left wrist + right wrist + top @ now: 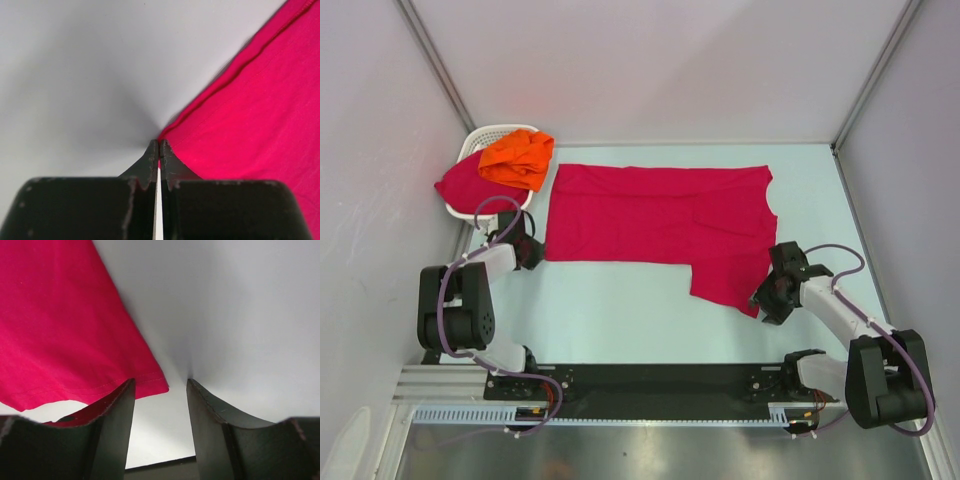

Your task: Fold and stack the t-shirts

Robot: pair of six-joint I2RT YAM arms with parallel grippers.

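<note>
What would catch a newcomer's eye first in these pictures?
A crimson t-shirt lies spread flat across the middle of the table. The left gripper pinches its near left corner, and the open right gripper straddles its sleeve corner. A bright orange t-shirt is heaped on the white basket, far left.

1. The counter (620, 310) is a pale, plain surface, bare along most of its near half.
2. A crimson t-shirt (650, 215) lies spread flat on it, running lengthwise across the middle from near the left edge toward the right edge.
3. On the right, one flap of that t-shirt reaches down toward the near edge.
4. A white slotted basket (485, 131) stands in the far left corner, just beside the t-shirt's left end.
</note>
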